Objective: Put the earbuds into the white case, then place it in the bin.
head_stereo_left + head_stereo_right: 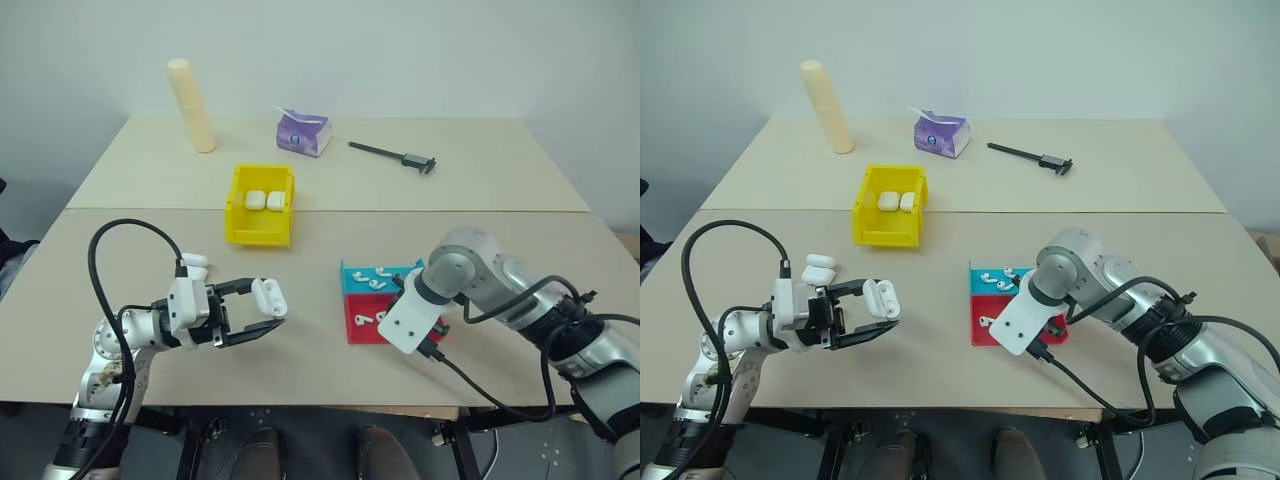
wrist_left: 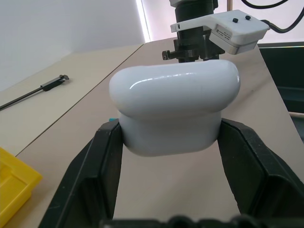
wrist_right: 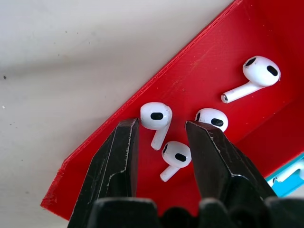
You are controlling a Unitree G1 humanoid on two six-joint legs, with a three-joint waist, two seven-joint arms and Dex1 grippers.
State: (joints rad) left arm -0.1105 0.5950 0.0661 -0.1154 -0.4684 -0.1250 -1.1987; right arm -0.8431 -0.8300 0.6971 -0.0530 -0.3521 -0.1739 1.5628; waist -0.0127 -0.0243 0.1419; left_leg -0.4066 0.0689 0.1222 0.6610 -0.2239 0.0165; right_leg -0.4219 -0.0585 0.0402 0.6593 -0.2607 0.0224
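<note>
My left gripper [image 1: 272,306] is shut on an open white case [image 2: 173,109], held level above the table's front left. My right gripper [image 3: 161,126] points down over the red tray [image 1: 362,333], open, its fingertips on either side of one earbud [image 3: 156,117] without touching it. Three more earbuds [image 3: 176,154] lie loose in the same tray. Behind it, the teal tray [image 1: 353,272] holds several earbuds [image 1: 377,283]. The yellow bin [image 1: 260,235] stands at mid-table with two white cases [image 1: 265,200] inside.
Spare white cases [image 1: 820,265] lie on the table by my left wrist. At the far side stand a cream cylinder [image 1: 192,105] and a purple tissue pack [image 1: 303,132], with a black caliper [image 1: 392,155] lying to their right. Black cables loop from both arms.
</note>
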